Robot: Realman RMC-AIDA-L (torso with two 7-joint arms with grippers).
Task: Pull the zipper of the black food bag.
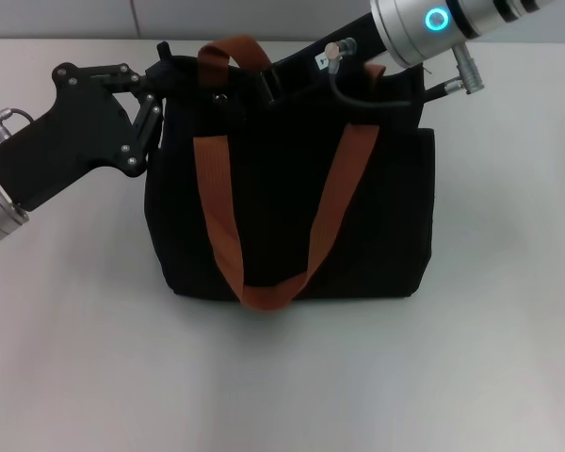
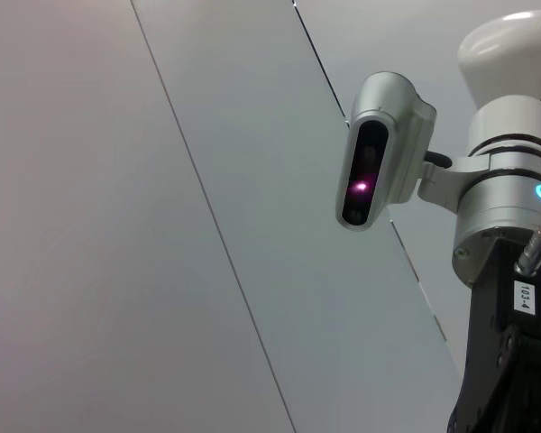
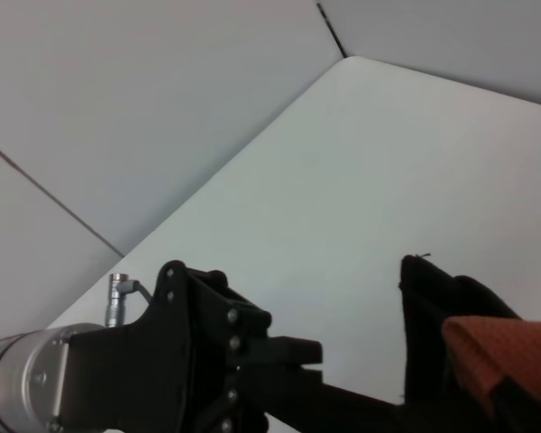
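Seen from our head camera, the black food bag (image 1: 292,217) stands upright at centre frame on the white table (image 1: 282,377), its orange-brown handles (image 1: 264,226) draped down the front. Our left gripper (image 1: 160,80) reaches in from the upper left and meets the bag's top left corner, its fingers drawn close on the fabric edge, though we cannot tell whether they truly grip it. Our right gripper (image 1: 273,83) comes down from the upper right onto the bag's top rim; its fingers are lost against the black cloth, and the zipper cannot be made out. Our left wrist camera looks away from the bag, showing only the wall and the right arm (image 2: 509,225) at the frame's right edge. Our right wrist camera shows the left gripper (image 3: 279,361) at lower left and the bag's corner (image 3: 442,307) at lower right. We judge the bag soft and light, liable to slide, so one hand should pin the rim while the other pinches the small tab.
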